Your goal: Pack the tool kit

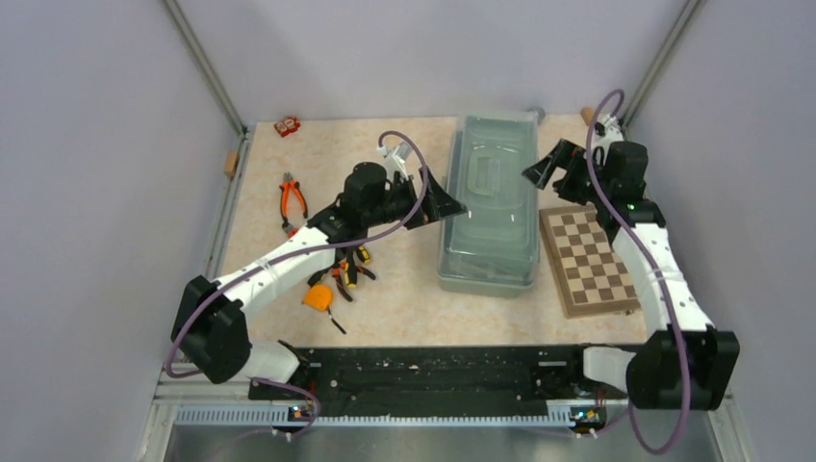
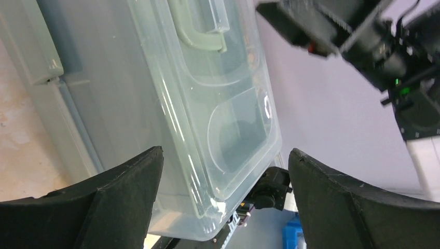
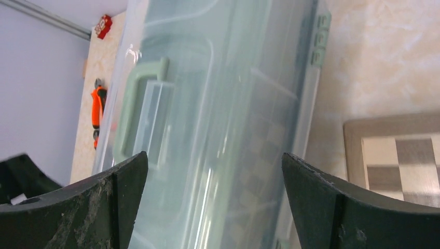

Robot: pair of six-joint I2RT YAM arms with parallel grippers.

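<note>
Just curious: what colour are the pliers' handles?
The pliers have orange handles; the top external view shows them best.

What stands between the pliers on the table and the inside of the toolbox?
The toolbox is shut: its translucent lid covers the inside. The pliers lie left of it, and the open left claw hangs between them, close to the toolbox.

The right end effector (image 3: 212,162) has its fingers wide apart above the sage-green toolbox (image 3: 218,104), whose translucent lid is closed. A chessboard (image 3: 399,155) lies on the bench (image 3: 384,57) just beside the box, and orange-handled pliers (image 3: 97,106) lie on its other side.
</note>
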